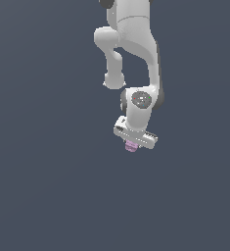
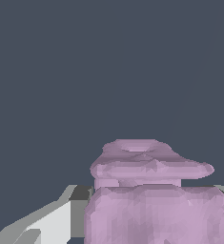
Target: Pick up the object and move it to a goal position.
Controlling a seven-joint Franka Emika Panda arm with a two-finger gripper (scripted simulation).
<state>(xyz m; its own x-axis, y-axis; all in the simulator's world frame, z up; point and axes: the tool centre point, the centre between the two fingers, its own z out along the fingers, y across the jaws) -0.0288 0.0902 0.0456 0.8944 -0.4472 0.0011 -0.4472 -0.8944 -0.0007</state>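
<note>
Item: tiny lilac lumpy blocky piece (image 1: 131,145), knobbly edges. Clenched in white robot claw (image 1: 132,144), protruding at claw's 6 o'clock; apparently held for carry to goal.

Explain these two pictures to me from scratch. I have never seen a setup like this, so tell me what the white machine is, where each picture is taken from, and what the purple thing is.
Both pictures are computer renders of a simulated scene, not photographs. The white jointed shape in the exterior view is a robot arm, reaching down from the top of the picture. At its lower end sits its claw, the part that grips things.

The exterior view comes from a camera off the arm. The wrist view comes from a camera on the arm's wrist, just behind the claw, so everything there looks huge.

The small lilac lump poking out under the claw is the object the arm must move. In the wrist view the same lilac lump fills the lower part of the picture, with grey and white claw parts beside it. It appears to sit between the claw's fingers, gripped.

Everything else is plain dark grey; no other items show.
</note>
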